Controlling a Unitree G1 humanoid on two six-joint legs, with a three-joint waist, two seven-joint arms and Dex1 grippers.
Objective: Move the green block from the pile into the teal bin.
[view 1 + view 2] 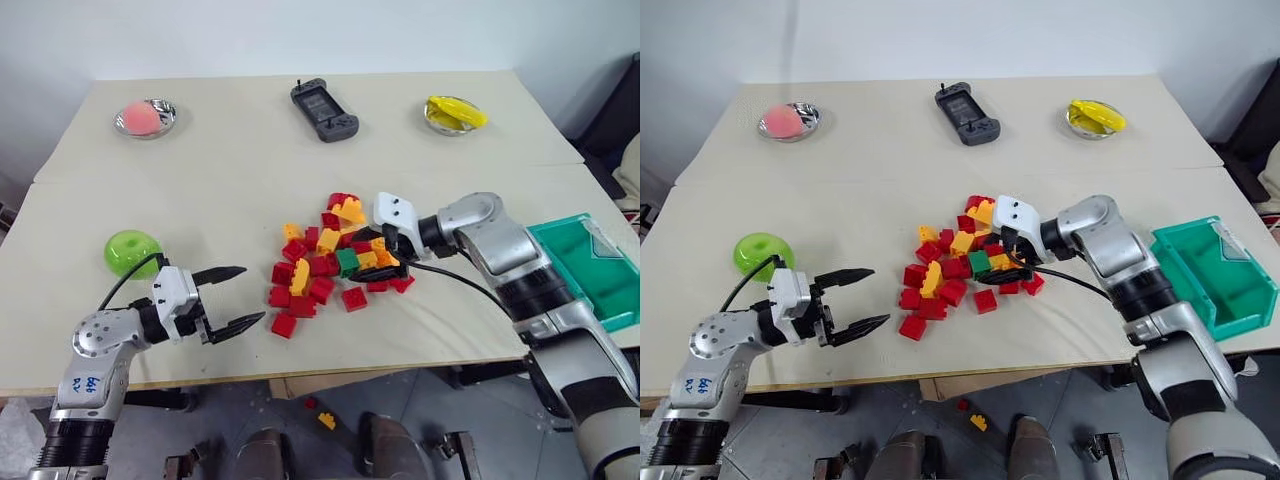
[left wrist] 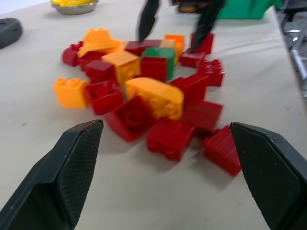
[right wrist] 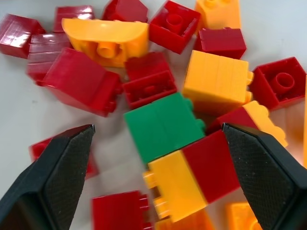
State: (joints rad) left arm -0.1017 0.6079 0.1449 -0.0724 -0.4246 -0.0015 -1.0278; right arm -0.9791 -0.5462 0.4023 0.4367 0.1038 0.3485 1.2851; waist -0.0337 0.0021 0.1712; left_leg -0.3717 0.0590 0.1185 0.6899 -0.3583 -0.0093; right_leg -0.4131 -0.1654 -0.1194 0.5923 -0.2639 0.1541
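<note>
Right tool (image 1: pixel 378 262) fingers spread wide above the green block (image 1: pixel 347 262), block lying in the pile (image 1: pixel 330 262) mid-bench, left tool (image 1: pixel 235 297) spread open beside the pile, teal bin (image 1: pixel 590 266) at the bench's right edge

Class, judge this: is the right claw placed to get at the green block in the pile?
Probably yes: the right claw hangs open over the green block, whose top is uncovered, though red and yellow bricks crowd its sides.

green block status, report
Right gripper open over green block, not gripping. Left gripper open beside pile. Red and yellow bricks crowd the block. Teal bin waiting.
</note>
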